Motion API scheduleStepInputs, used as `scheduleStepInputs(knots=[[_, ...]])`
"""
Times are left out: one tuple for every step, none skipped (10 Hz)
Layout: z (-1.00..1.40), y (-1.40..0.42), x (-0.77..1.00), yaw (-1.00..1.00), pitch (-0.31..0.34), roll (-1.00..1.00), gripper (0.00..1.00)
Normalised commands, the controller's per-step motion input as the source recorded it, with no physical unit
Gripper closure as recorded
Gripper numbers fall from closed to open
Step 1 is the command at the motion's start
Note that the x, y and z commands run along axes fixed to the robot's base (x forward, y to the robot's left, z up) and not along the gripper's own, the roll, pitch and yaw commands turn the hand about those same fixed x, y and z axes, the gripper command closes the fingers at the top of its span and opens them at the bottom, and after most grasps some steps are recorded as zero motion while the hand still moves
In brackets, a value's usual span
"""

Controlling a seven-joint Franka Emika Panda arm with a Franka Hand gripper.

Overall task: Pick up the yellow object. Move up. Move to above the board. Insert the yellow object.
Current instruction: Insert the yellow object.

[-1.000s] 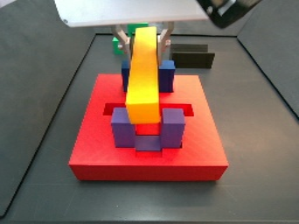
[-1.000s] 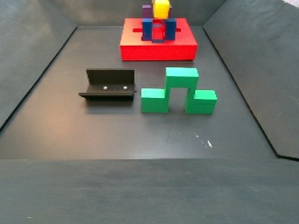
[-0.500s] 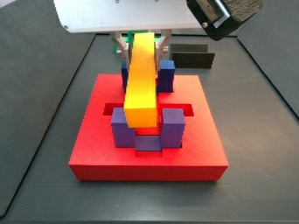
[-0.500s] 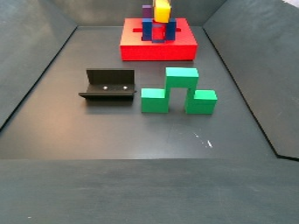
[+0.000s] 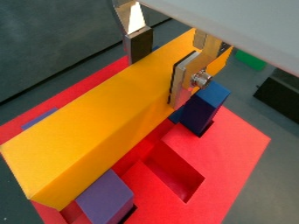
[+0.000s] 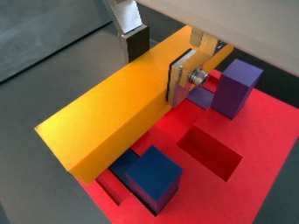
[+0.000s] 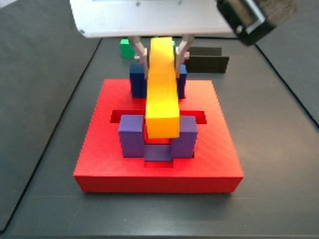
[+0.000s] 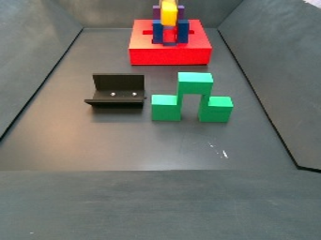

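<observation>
The yellow object point(image 7: 162, 86) is a long yellow-orange bar held lengthwise over the red board point(image 7: 100, 163). Its near end is above the two purple blocks point(image 7: 131, 140), and its far end is above the blue blocks point(image 7: 137, 75). My gripper point(image 7: 162, 42) is shut on the bar around its middle. In both wrist views the fingers point(image 5: 184, 79) point(image 6: 181, 74) press on the bar's sides point(image 5: 100, 122) point(image 6: 111, 114). In a side view the bar's end point(image 8: 167, 13) shows above the board point(image 8: 172, 49).
A green arch-shaped block point(image 8: 191, 97) and the dark fixture point(image 8: 115, 92) stand on the grey floor away from the board. A black block point(image 7: 208, 62) lies behind the board. Open recessed slots point(image 5: 176, 175) show in the board beside the bar.
The bar has shifted slightly right and come down; its near end now is lower but still above the purple blocks. The gripper moved with it.
</observation>
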Motion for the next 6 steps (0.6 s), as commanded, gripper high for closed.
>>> scheduleStepInputs(knots=[[-0.05,0.02,0.00,-0.06,0.091,0.00,1.00],[0.00,0.00,0.00,0.00,0.090,0.00,1.00],[0.07,-0.01,0.00,0.00,0.077,0.00,1.00],[0.14,-0.04,0.00,0.01,0.073,-0.03,1.00],[0.11,-0.02,0.00,0.10,0.051,-0.03,1.00],[0.05,0.00,0.00,0.13,0.047,-0.02,1.00]])
